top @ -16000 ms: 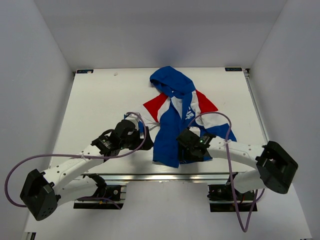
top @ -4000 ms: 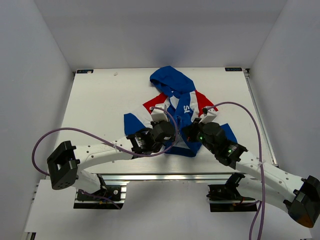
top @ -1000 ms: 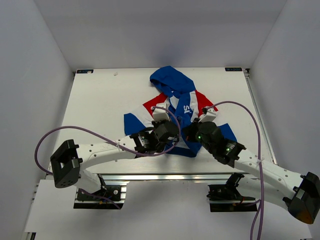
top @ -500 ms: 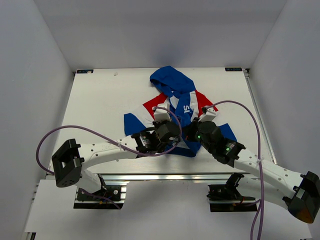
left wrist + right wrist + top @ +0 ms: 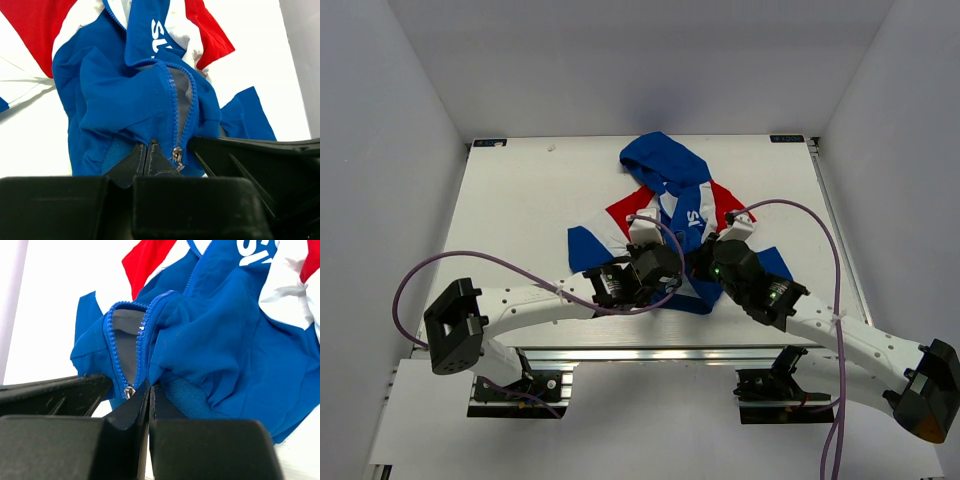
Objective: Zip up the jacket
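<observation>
From the top: one jacket [image 5: 660, 165] spread on the table [image 5: 520, 190], two arms crowding its bottom hem. Left wrist cam: left gripper [image 5: 148, 150] has its jaws squeezed together, pinching the blue hem at the tips, with one zipper pull [image 5: 177, 153] dangling just right of them. Right wrist cam: right gripper [image 5: 149, 388] likewise clamped on the hem, pull just left of its tips, teeth gaping apart above.

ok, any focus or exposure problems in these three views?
Top view: even soft light, only faint shadows, jacket sharp. Left wrist view: zipper teeth crisp, white table nearly blown out, left tool a dark mass with little detail. Right wrist view: same, right tool underexposed, jacket in focus.
</observation>
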